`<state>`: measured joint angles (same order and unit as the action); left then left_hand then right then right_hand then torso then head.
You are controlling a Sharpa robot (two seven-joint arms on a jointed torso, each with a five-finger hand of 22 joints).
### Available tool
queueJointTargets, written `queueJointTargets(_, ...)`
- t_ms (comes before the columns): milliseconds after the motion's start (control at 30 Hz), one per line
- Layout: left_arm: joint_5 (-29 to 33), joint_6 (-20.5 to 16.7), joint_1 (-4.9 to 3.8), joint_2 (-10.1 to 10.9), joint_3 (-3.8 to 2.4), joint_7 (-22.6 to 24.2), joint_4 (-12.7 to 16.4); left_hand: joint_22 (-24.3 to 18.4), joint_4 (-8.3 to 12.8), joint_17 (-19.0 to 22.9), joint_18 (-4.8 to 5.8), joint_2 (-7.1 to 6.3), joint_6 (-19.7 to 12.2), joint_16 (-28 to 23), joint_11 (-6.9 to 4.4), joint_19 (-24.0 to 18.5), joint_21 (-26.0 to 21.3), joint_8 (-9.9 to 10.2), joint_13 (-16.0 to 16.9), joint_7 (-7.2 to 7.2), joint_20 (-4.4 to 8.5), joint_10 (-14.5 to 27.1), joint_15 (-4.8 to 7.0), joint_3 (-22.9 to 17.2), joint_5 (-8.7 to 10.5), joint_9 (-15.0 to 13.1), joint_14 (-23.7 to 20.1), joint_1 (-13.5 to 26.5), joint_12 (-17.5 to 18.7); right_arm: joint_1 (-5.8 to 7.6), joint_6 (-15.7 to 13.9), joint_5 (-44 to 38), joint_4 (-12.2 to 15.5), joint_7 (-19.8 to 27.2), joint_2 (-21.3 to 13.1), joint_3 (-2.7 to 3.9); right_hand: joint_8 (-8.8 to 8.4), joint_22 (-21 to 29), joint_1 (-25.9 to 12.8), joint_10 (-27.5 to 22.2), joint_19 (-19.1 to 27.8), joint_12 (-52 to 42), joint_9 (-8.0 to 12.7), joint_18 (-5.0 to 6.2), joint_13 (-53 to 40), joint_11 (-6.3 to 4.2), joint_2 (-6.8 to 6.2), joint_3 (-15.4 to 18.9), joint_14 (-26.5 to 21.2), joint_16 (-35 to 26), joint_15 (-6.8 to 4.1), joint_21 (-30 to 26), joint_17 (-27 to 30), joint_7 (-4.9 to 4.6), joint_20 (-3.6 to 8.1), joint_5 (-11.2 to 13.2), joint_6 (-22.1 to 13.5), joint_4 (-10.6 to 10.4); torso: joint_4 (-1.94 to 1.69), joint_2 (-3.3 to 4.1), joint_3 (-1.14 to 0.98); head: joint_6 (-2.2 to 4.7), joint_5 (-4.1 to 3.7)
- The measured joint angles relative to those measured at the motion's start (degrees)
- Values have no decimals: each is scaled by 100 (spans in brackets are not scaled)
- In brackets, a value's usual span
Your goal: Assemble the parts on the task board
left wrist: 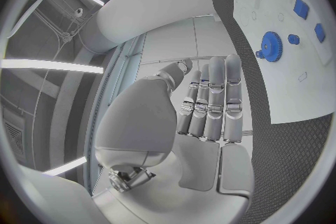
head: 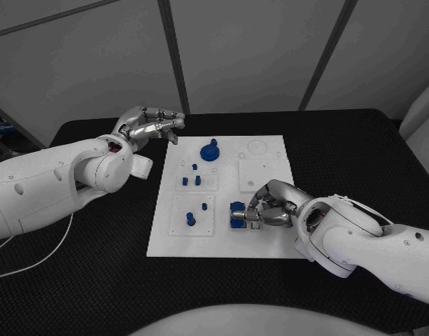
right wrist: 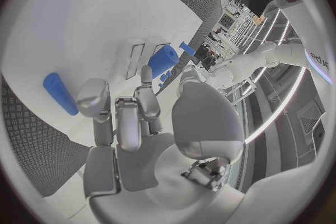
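Hand (head: 266, 208) on the right arm, low over the near part of the white board (head: 264, 246), much nearer to the work than the other one. Blue part (head: 238, 213) just beside its fingertips, on the side toward the middle of the board. From the right wrist, seen as a long round piece (right wrist: 162, 61) right at the tips of the half-bent fingers (right wrist: 145, 79), with the thumb close on its other side. Long way of the piece lying across the direction of the fingers. Touching or almost touching; cannot tell if pinched or only near. Probably the piece to be put in place next, so a small reach forward and a close of the fingers, not a big move.

Second blue part (right wrist: 59, 92) lying flat on the board, a little off to the outer side of the same fingers, apart from them.

Left hand (head: 152, 127) far off at the back left corner of the board, over the black worktop (head: 93, 280). Fingers (left wrist: 213, 95) straight and side by side, holding nothing.

Blue gear (head: 210, 152) near the back of the board, between the two hands but closer to the left one. Small blue pegs (head: 191, 180) standing on the left part of the board, well apart from both hands.
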<state>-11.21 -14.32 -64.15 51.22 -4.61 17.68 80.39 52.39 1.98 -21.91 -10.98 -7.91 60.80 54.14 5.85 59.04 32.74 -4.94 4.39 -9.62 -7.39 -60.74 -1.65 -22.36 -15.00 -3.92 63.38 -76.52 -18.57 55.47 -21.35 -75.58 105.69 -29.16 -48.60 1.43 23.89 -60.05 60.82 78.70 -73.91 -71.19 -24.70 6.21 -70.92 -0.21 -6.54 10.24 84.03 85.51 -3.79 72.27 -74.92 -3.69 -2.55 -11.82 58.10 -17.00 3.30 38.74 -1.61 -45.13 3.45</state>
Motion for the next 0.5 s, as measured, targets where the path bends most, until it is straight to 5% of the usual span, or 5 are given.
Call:
queueJointTargets(133,0,0,0,0,0,0,-2,0,0,0,0,0,0,0,0,0,0,0,0,0,0,0,0,0,0,0,0,0,0,0,3,-3,35,20,-12,0,24,-14,-19,15,0,0,-17,0,-16,-14,34,-63,0,0,0,0,0,27,0,0,26,22,0,0,-1,8,-2)
queueJointTargets(300,0,1,0,-1,0,-2,-5,-10,0,9,0,0,0,0,23,0,-45,-22,0,0,0,23,0,0,0,0,0,0,-22,0,16,-33,43,51,-46,0,69,-92,753,63,-32,-62,-67,0,-98,-62,218,-280,1,0,-43,40,0,64,32,-63,65,191,0,0,0,15,-11)
queueJointTargets(500,0,3,0,-4,0,-5,-5,-10,0,9,0,0,0,0,23,0,-45,-22,0,0,0,23,0,0,0,0,0,0,-22,0,40,-76,29,79,-35,1,69,-138,961,84,-54,-62,-83,0,-127,-83,264,-274,1,23,-43,63,0,77,53,-70,78,261,-1,3,2,13,-14)
